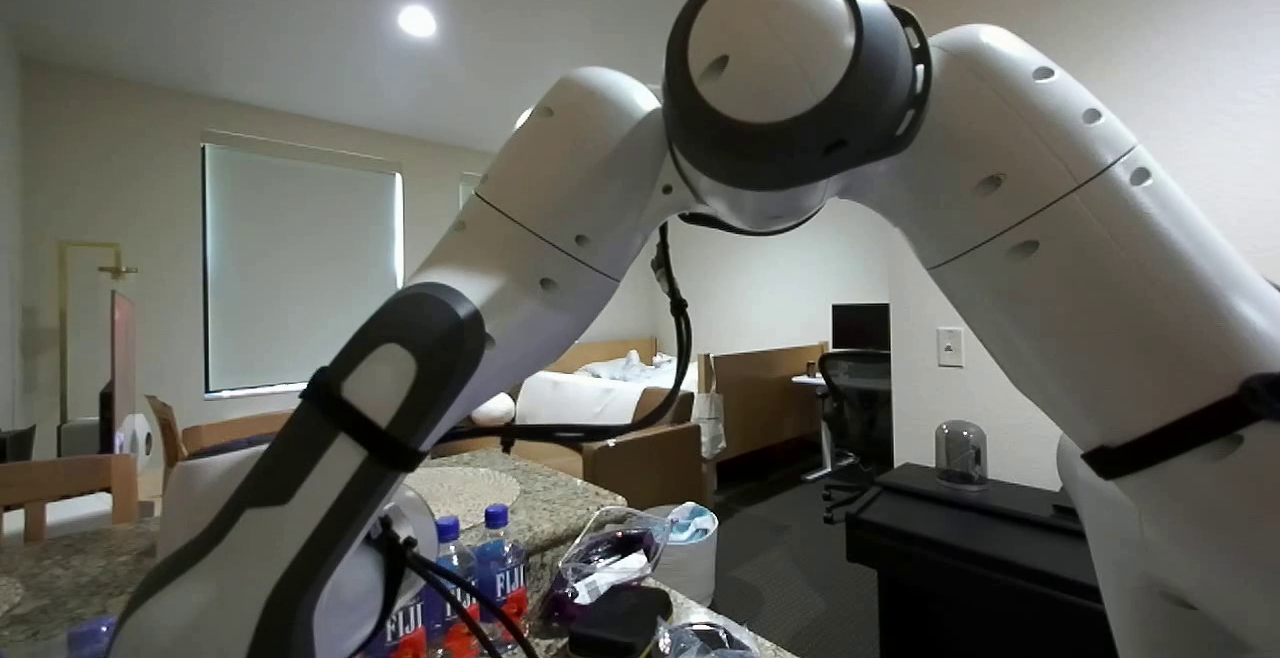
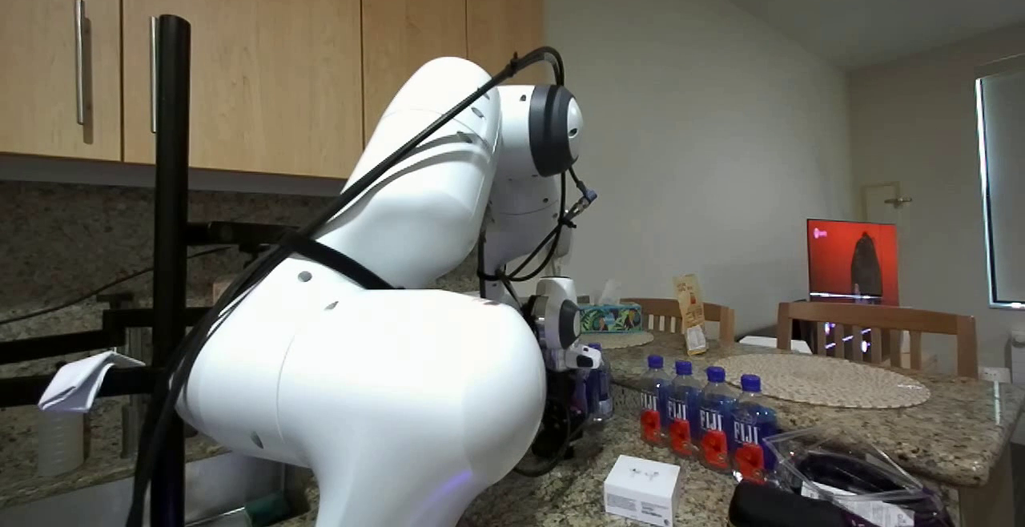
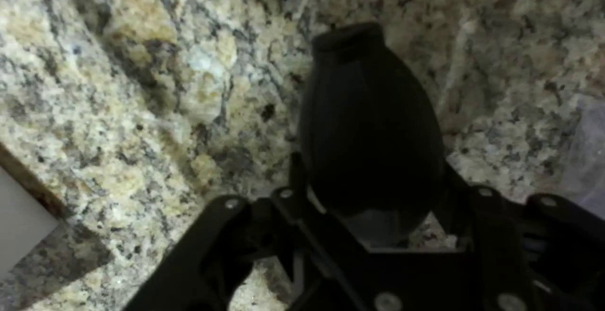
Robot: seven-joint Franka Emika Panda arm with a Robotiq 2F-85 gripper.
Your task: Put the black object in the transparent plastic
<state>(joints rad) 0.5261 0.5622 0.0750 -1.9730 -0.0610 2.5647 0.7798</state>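
Observation:
A black, vase-shaped object (image 3: 373,122) with a narrow neck is between the fingers of my gripper (image 3: 371,174) in the wrist view. The fingers are still closing in on both of its sides, and its neck points away from the gripper. Granite shows beneath; the height above it is unclear. In an exterior view the dark gripper (image 2: 556,423) is low over the counter, partly behind the arm, and the object cannot be made out there. A transparent plastic package (image 2: 813,451) with dark and white contents lies at the right; it also shows in an exterior view (image 1: 640,530).
Several water bottles (image 2: 709,415) stand in a row beside the package. A white box (image 2: 642,491) is in front of them; a white corner (image 3: 21,216) shows in the wrist view. A black case (image 2: 781,504) lies by the package. Another clear-wrapped item (image 1: 705,640) lies near the counter edge.

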